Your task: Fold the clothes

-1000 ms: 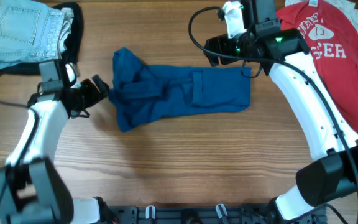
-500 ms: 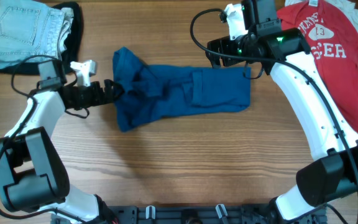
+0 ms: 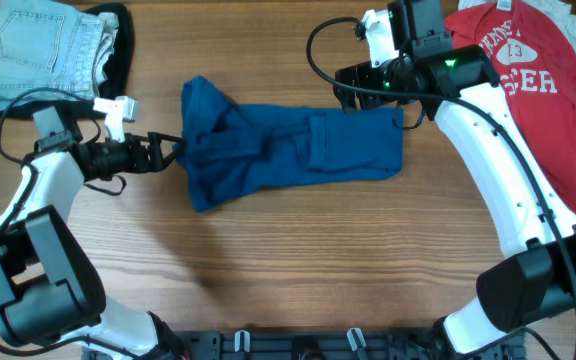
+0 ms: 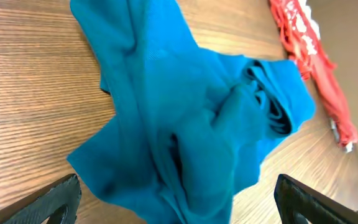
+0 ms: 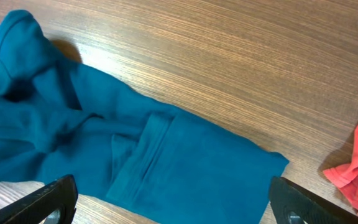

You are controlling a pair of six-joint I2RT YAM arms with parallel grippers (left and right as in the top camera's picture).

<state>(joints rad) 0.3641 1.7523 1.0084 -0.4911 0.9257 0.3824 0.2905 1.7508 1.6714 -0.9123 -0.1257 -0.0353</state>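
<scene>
Left claw (image 3: 168,150) spread wide, just beside blue shirt (image 3: 298,150).

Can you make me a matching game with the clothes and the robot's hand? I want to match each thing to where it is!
Things:
1. blue shirt
2. red T-shirt
3. jeans
4. left gripper

Places or states:
A. top right of the overhead view
B. open, at the blue shirt's left end
C. in the middle, bunched up
D. top left, folded

Pairs: 1-C, 2-A, 3-D, 4-B
</scene>
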